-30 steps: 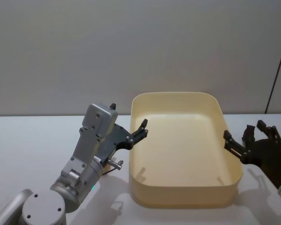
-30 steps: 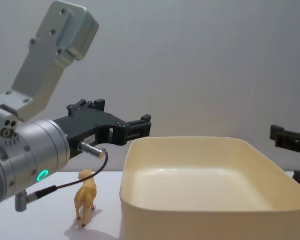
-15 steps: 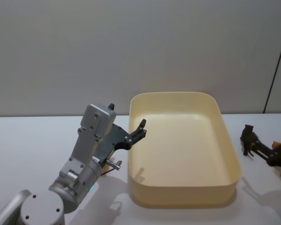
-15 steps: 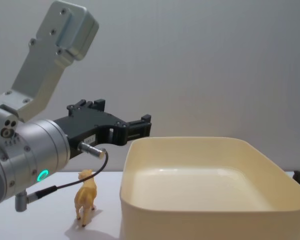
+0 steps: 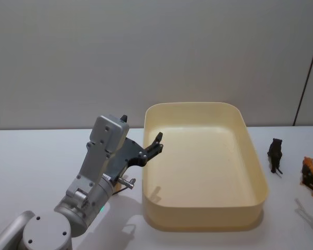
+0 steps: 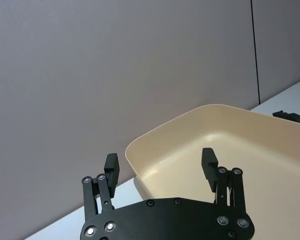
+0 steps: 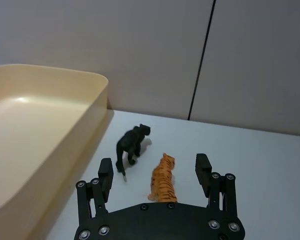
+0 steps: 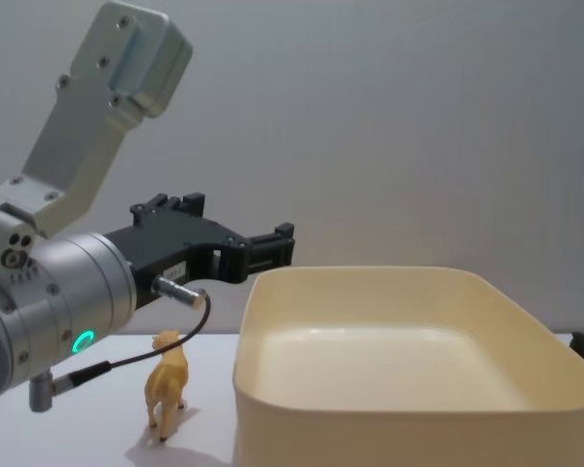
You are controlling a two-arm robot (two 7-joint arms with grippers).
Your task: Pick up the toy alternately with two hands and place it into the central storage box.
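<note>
The cream-yellow storage box (image 5: 255,200) stands empty at the table's centre. My left gripper (image 5: 153,146) hovers open at the box's left rim, its fingers (image 6: 111,166) wide apart with nothing between them. Below that arm a tan toy animal (image 8: 167,383) stands on the table left of the box (image 8: 399,428). Right of the box stand a black toy animal (image 5: 275,154) and an orange striped tiger (image 5: 310,171). In the right wrist view my right gripper (image 7: 154,168) is open above the tiger (image 7: 162,176), with the black animal (image 7: 131,145) just beyond, beside the box wall (image 7: 92,117).
The white table runs to a plain grey wall behind the box. A cable and a metal plug (image 8: 180,290) hang under the left wrist, close above the tan animal. A dark vertical wall seam (image 5: 308,73) is at the far right.
My right gripper has pulled back from the box's right rim toward the right edge of the head view, uncovering the black animal and the tiger. The left arm has stayed put.
</note>
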